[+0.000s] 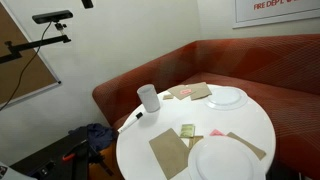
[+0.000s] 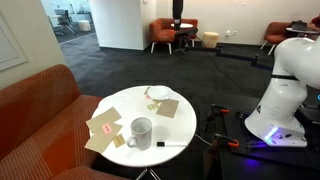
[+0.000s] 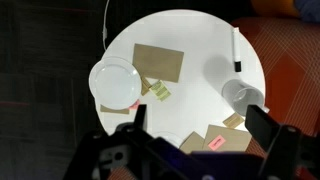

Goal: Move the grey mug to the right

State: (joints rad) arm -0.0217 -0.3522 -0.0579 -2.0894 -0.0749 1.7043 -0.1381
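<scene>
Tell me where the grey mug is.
In the wrist view the mug stands at the table's right edge, just below the marker, away from the plate.

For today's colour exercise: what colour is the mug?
Pale grey-white; the mug shows best in an exterior view.

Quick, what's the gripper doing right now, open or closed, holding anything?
Gripper: open, jaws wide apart, holding nothing; the grey mug sits untouched on the table.
</scene>
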